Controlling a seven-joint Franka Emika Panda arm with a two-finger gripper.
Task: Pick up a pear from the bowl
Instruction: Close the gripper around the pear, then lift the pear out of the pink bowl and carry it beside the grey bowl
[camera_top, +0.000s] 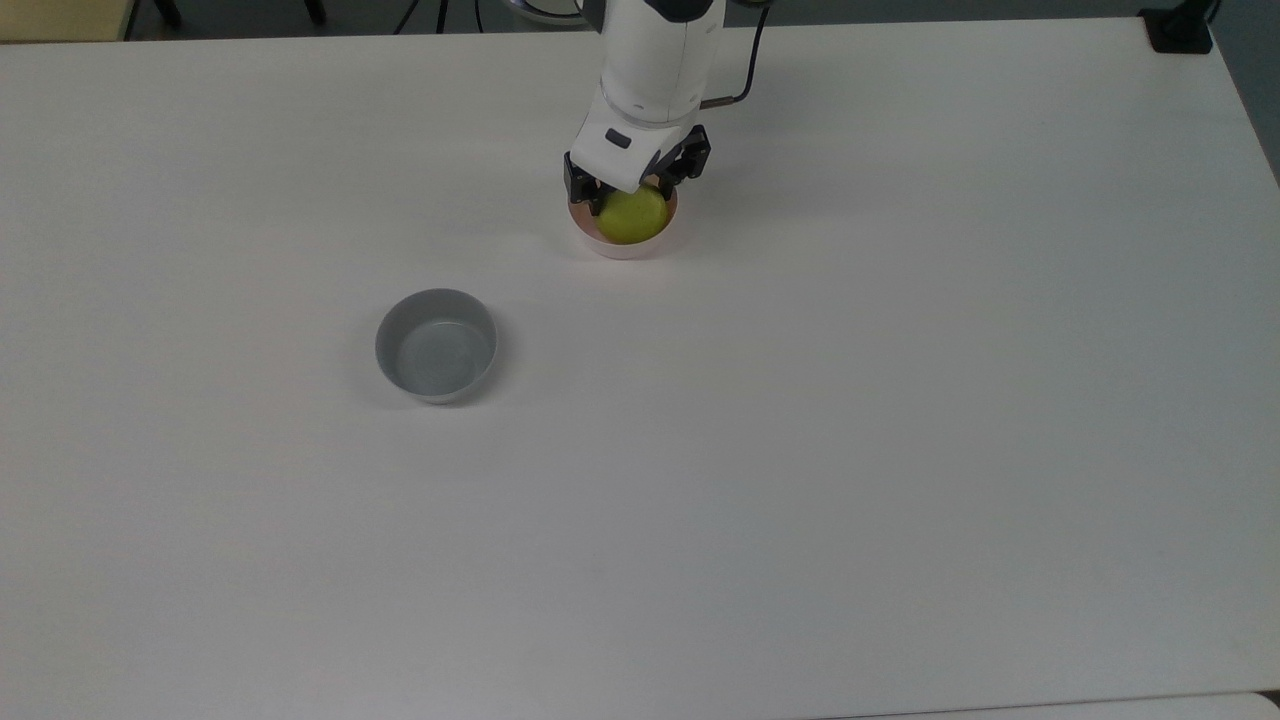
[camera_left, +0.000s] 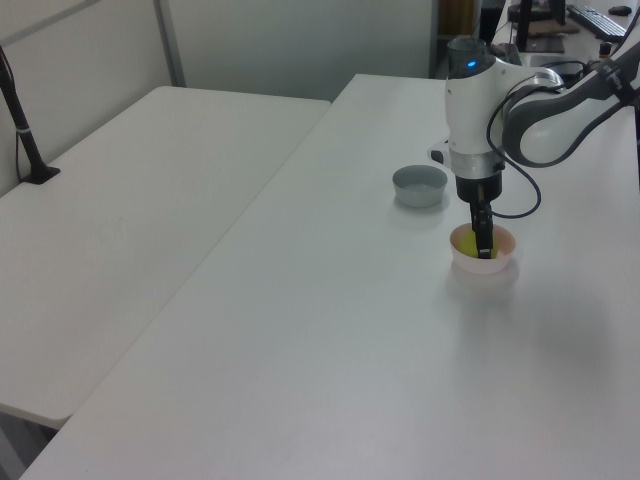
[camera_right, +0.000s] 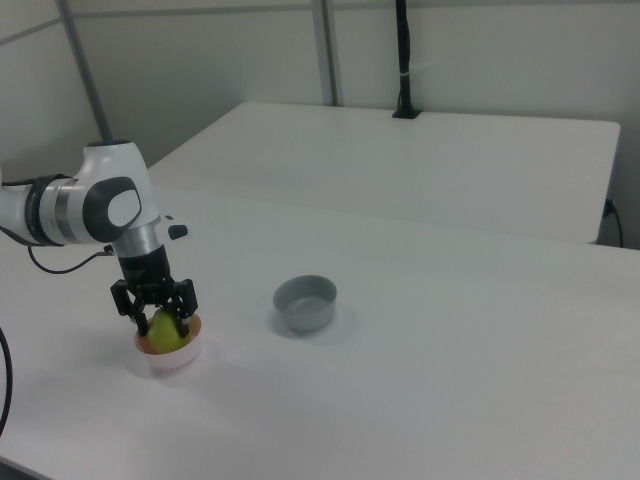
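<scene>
A: Where do we place the gripper (camera_top: 634, 190) at this stage?

B: We have it lowered over the pink bowl (camera_top: 625, 246), near the far edge of the table (camera_top: 800, 450) in the top view. The pear (camera_top: 632, 217) sits inside that bowl, and the fingers (camera_right: 182, 305) stand spread, one on each side of the fruit, reaching down to about the rim. In the right view we see them flanking the pear's upper part. We judge them not yet clamped on it; the pear rests in the bowl.

A: Why straddle it from above?

B: The bowl's walls block any side approach, so we judge a vertical descent to be the only clean entry. Centring the fingers over the fruit keeps them off the rim when they close.

A: And the grey bowl (camera_top: 436, 345)?

B: It stands well apart, nearer the camera and toward the top view's left. We leave it alone.

A: How does the pear look?

B: Yellow-green and smooth, with a rounded body that takes up most of the bowl. The wrist covers its narrow top in the top view. We expect the curved skin to slip if gripped too high.
</scene>
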